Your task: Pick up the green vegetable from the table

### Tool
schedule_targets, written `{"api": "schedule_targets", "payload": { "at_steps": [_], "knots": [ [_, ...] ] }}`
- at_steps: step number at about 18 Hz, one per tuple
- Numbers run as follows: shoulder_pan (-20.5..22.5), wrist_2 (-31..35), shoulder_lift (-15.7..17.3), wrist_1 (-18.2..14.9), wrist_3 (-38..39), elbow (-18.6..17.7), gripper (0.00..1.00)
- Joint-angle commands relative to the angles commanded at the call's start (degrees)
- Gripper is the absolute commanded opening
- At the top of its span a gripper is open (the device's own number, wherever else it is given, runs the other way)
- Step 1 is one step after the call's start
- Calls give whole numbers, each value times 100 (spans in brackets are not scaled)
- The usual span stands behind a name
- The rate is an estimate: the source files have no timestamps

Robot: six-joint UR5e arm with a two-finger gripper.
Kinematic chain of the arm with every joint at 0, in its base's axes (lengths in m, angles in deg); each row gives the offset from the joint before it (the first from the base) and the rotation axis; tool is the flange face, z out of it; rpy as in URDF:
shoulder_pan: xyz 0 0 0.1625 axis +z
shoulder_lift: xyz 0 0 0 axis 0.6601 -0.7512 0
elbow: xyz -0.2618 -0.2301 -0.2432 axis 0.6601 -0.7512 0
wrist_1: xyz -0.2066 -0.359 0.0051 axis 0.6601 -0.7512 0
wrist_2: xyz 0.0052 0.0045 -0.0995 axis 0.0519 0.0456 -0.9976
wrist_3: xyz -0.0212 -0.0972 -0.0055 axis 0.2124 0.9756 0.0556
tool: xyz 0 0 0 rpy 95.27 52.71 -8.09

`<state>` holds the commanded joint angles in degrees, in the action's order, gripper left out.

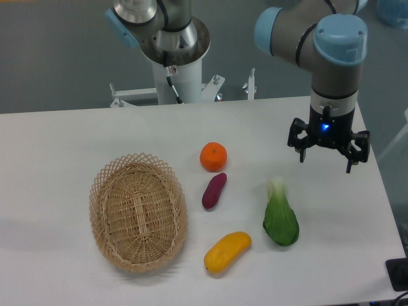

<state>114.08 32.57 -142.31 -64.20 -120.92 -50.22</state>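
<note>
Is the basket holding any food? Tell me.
No, the basket is empty; the four food pieces lie on the table.

On the table (64, 137) the basket (138, 212) sits at the left. To its right lie the round fruit (213, 156), the small long piece (214, 190) and the long fruit (227, 251), one before the other. The leafy vegetable (280, 215) lies farthest right, with the gripper (327, 155) above and behind it.

Behind the work surface I see a plain grey floor (57, 57), evenly lit with no hard shadows. A pale blue translucent object (392, 11) sits cut off at the top right corner, and a dark object (398, 274) pokes in at the lower right edge.
</note>
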Motion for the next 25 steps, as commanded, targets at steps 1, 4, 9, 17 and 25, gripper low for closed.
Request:
{"api": "schedule_targets", "payload": {
  "at_steps": [1, 4, 9, 17, 25],
  "knots": [
    [9, -18, -9, 0, 9, 0, 100],
    [140, -26, -70, 9, -9, 17, 100],
    [281, -114, -132, 0, -35, 79, 100],
    [229, -97, -211, 18, 88, 35, 100],
    [114, -106, -193, 18, 255, -193, 100]
  ]
}}
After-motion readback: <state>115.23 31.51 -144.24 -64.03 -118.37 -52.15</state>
